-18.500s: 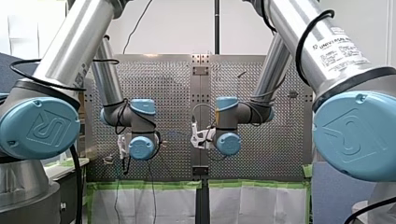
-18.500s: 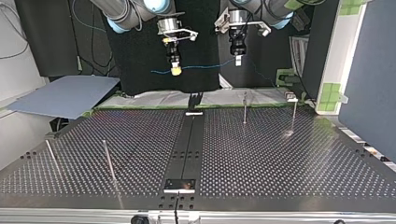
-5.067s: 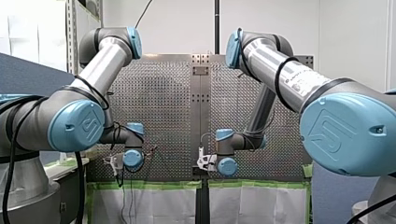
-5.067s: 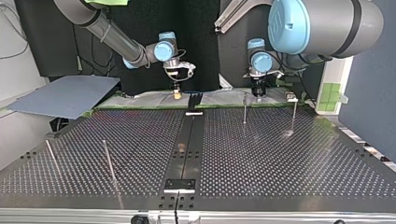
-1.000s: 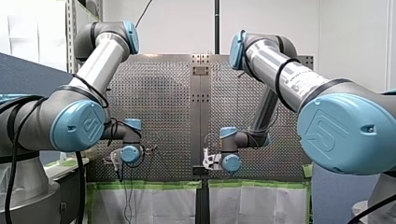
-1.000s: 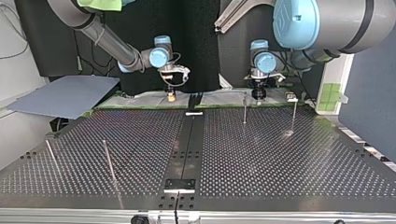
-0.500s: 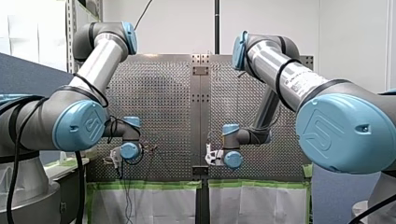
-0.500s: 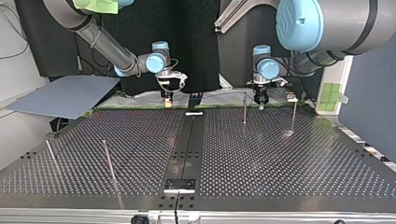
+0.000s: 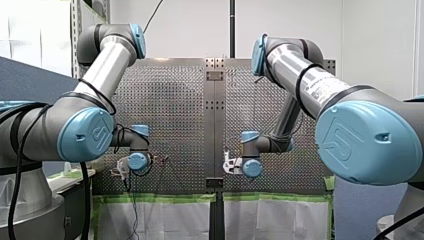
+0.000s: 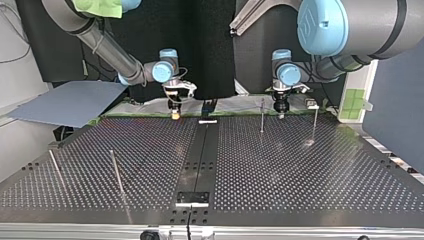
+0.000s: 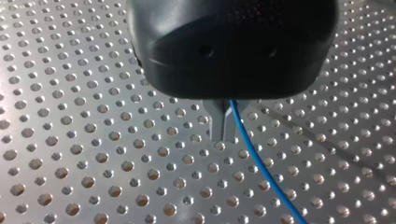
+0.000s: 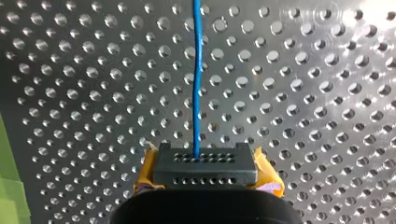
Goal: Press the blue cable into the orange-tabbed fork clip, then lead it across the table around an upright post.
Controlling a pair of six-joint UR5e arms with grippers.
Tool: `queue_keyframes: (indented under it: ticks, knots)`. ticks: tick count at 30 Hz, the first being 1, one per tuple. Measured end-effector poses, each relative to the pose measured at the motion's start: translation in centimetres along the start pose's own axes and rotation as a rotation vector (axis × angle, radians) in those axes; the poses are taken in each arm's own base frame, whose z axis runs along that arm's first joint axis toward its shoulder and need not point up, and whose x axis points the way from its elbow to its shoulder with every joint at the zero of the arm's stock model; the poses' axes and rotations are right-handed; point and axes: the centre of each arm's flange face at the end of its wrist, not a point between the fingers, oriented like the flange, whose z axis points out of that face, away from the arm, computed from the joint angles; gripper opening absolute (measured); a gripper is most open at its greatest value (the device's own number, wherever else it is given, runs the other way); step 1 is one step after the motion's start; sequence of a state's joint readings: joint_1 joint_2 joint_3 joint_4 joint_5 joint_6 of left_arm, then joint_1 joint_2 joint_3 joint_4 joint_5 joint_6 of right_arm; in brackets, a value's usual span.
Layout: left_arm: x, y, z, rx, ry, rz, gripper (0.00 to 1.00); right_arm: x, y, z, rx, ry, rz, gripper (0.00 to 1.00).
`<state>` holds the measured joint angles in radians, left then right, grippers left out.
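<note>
— Where's the blue cable this second?

— Blue cable [image 11: 261, 168] is in my left claw [image 11: 223, 128]. Metal fingers [image 11: 217, 122] are pinched tight together on it, tips down just over the counter [image 11: 93, 140]. The cable slants away from them, low across the holes. Whether the tips touch the plate, I can't tell.

— And the other claw?

— My right claw [image 12: 204, 163] has the cable too, clamped on it, yellow pads [image 12: 148, 173] showing on either side. From there it runs dead straight out ahead over the perforations. There's green tape [image 12: 9, 196] off to one side of that claw, at the counter's edge.

— Place them for me from across the counter.

— Top view: right claw at the view's left, pointing down at the far edge, near the dark centre strip [image 10: 200, 155]. Left claw at the view's right, also at the far edge, hanging between two upright posts [image 10: 262, 115], nearer the inner one. The claws are well apart, both pointing straight down.

— Any other posts?

— Two more thin posts [image 10: 116, 172], towards the view's near left, well apart from both claws.
</note>
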<state>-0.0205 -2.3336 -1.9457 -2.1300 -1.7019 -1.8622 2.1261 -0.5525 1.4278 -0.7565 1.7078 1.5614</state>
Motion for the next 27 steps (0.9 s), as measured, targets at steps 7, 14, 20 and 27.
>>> queue_keyframes:
  ticks: [7,14,20,27]
  knots:
    - [-0.01,-0.14,0.06,0.016,-0.001,0.001,0.0,0.11,0.68,0.32,-0.009,-0.002,0.003,0.0]
    - [-0.07,-0.59,0.26,0.069,-0.005,0.015,0.09,0.15,0.76,0.35,-0.01,-0.003,0.003,0.0]
    - [0.06,-0.87,0.2,0.102,0.008,0.051,0.68,0.05,0.81,0.3,-0.01,-0.009,0.002,0.0]
    - [0.41,-0.75,-0.15,0.107,0.043,0.077,1.0,-0.03,0.76,0.22,-0.008,-0.016,0.001,0.0]
